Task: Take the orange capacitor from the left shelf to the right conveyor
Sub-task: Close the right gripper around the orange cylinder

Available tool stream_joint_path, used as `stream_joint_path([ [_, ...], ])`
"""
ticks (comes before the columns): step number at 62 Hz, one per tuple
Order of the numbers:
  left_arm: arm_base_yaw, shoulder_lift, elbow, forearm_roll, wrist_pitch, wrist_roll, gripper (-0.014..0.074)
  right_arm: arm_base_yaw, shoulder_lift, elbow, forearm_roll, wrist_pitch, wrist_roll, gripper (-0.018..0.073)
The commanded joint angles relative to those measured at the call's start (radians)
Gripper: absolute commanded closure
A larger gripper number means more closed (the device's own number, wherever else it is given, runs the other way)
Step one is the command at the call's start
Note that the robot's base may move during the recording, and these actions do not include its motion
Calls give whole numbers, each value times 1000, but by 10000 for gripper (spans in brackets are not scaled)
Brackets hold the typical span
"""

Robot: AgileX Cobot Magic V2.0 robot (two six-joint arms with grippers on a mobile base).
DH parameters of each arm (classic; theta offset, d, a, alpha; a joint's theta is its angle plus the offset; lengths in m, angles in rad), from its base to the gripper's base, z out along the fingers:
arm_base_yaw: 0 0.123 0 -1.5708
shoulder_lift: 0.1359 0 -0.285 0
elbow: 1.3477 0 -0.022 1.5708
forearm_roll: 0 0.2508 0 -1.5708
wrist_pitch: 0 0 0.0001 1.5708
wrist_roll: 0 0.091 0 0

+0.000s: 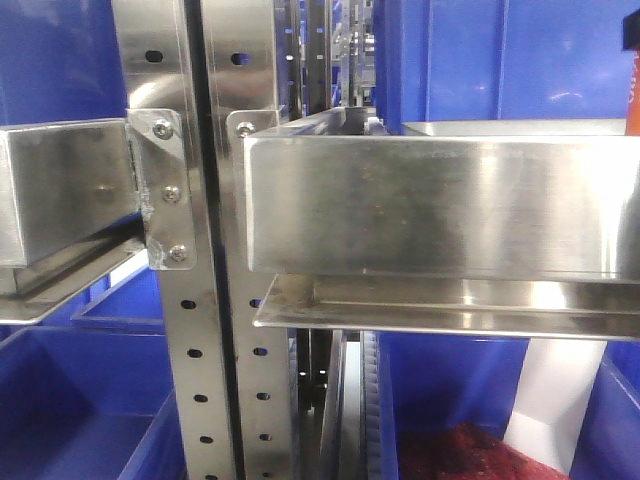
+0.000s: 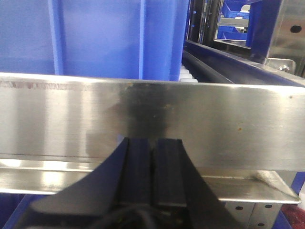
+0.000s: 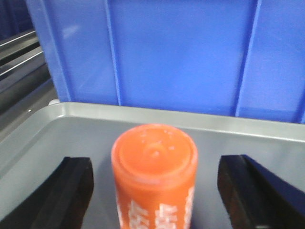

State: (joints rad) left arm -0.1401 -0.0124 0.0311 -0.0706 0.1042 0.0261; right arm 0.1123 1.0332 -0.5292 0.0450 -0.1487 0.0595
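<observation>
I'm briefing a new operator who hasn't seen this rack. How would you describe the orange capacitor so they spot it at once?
Find the blue bin; in front of its wall lies a grey tray. Standing upright in it is the orange capacitor, a small cylinder with white print on its side, the only orange thing there.

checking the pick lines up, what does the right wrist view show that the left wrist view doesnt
Only the right wrist view: the orange capacitor standing upright in a grey tray, between the fingers of the open right claw, untouched. Only the left wrist view: the shut left claw facing a steel tray front. Both: a blue bin wall behind.
</observation>
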Motion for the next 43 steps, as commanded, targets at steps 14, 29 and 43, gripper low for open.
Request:
stream_joint_path([
  [14, 1, -11, -4, -3, -83, -2, 723, -8, 117, -37, -10, -213, 0, -69],
  [29, 1, -11, -4, -3, -83, -2, 723, -8, 178, -37, -10, -231, 0, 23],
  [43, 1, -11, -4, -3, -83, -2, 723, -8, 156, -37, -15, -232, 0, 384],
])
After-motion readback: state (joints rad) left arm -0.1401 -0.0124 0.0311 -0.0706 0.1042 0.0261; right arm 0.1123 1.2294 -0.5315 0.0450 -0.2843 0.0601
